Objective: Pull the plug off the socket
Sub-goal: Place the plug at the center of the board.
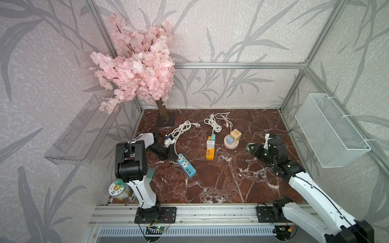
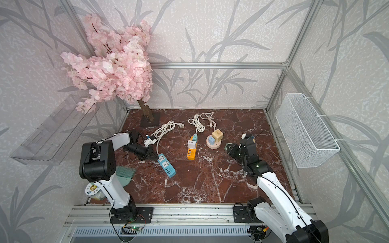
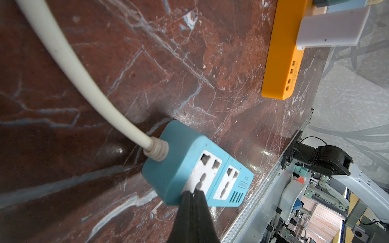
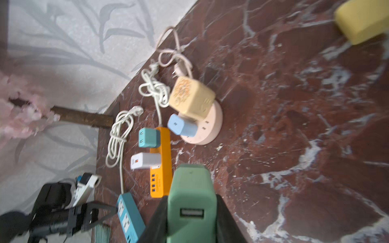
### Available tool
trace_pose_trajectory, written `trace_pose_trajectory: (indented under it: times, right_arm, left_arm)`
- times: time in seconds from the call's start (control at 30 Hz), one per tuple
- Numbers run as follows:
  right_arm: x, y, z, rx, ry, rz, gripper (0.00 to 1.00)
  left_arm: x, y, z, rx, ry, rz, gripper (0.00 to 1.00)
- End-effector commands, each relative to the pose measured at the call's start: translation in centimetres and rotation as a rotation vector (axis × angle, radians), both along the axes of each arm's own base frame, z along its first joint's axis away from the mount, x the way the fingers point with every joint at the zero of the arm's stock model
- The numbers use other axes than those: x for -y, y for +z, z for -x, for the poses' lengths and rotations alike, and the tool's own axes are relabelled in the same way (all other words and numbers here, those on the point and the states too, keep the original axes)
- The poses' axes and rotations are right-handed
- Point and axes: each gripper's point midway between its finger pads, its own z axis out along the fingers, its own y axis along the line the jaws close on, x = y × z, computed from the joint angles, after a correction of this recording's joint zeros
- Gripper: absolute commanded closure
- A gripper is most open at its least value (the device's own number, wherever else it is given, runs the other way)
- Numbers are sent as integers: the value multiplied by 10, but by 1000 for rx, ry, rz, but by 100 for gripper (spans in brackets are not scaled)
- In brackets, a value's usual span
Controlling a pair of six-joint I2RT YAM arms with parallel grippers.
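A green plug (image 4: 192,189) with a USB port is held off the table between the fingers of my right gripper (image 4: 192,196), which is shut on it. In both top views this plug (image 1: 250,146) (image 2: 228,146) hangs right of the round pink socket (image 1: 231,145). The blue socket strip (image 1: 186,166) (image 3: 189,160) lies on the marble with both outlets bare. My left gripper (image 3: 194,190) (image 1: 176,156) is shut, its tips resting on the strip's cable end.
An orange strip (image 1: 210,152) carries a white plug (image 1: 210,144) and a teal plug (image 1: 213,137). The pink socket holds a light blue plug (image 1: 229,140) and a yellow cube (image 1: 235,133). Coiled white cables (image 1: 213,124) lie behind. A wire basket (image 1: 328,130) hangs right, a blossom tree (image 1: 136,67) stands back left.
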Motion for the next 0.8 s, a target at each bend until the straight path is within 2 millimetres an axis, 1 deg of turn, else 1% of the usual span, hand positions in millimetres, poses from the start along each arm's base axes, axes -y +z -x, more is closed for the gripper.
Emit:
trace_pose_trajectory:
  times: [0.0, 0.07, 0.17, 0.3, 0.37, 0.53, 0.63, 0.77]
  right_arm:
    - [26, 0, -16, 35, -133, -96, 100]
    - [44, -8, -22, 31, -206, -120, 100]
    - [69, -15, -28, 35, -298, -130, 100]
    - [103, -20, -31, 59, -443, -137, 100]
    - [120, -26, -31, 64, -518, -145, 100]
    - [142, -45, -36, 75, -602, -180, 100]
    - [149, -58, -40, 60, -613, -170, 100]
    - [153, -68, -49, 55, -607, -175, 100]
  left_arm:
    - [-14, -23, 3, -20, -22, -103, 100]
    - [-14, -23, 4, -22, -22, -103, 100]
    - [-14, -22, 3, -21, -22, -103, 100]
    - [-14, -23, 4, -22, -22, -102, 100]
    - [-14, -22, 4, -20, -22, -101, 100]
    - [-13, -22, 4, -20, -21, -99, 100]
    - [-13, -22, 4, -20, -22, -99, 100]
    - [-14, -22, 4, -20, -21, -98, 100]
